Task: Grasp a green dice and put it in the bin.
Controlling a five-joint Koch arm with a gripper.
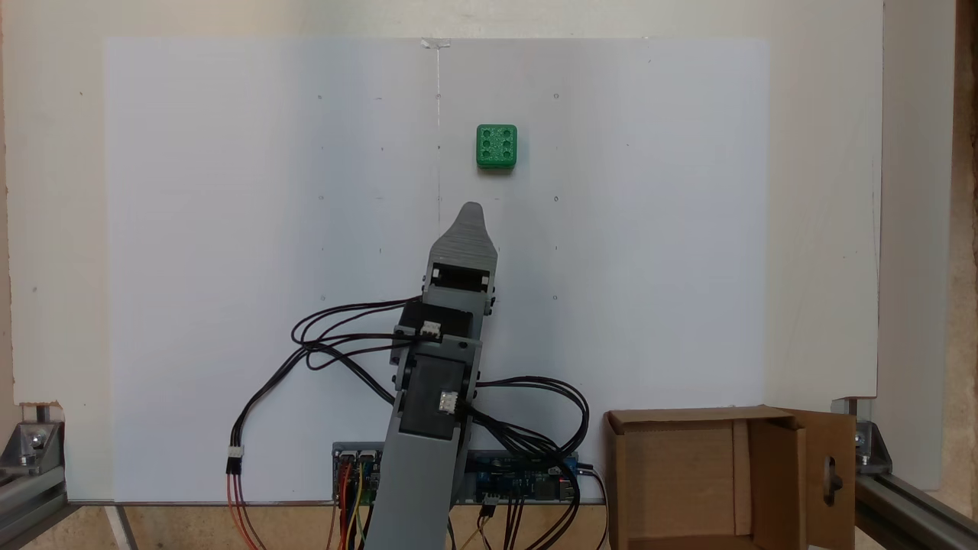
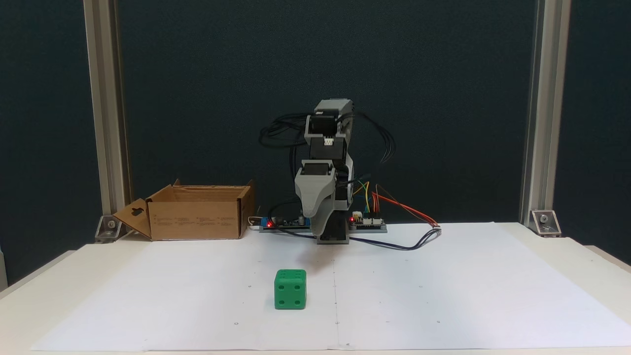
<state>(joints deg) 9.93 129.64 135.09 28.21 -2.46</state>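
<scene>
The green dice [image 1: 497,146] rests on the white paper sheet, its six-pip face up in a fixed view from above, and its four-pip face toward the camera in the other, green dice [image 2: 290,289]. My gripper [image 1: 471,208] hovers short of the dice, apart from it, tip pointing toward it. Seen from the front, the gripper [image 2: 321,230] hangs above the paper behind the dice. Both grey jaws show, one lying partly behind the other, and nothing is seen held. The bin [image 1: 680,477], a brown cardboard box with a keyhole-cut flap, stands beside the arm's base, bin [image 2: 196,219].
Black cables loop out around the arm [image 1: 428,397], and circuit boards [image 2: 367,223] sit at its base. Aluminium frame posts [image 2: 535,113] rise at the table's back corners. White paper [image 1: 229,267] covers most of the table.
</scene>
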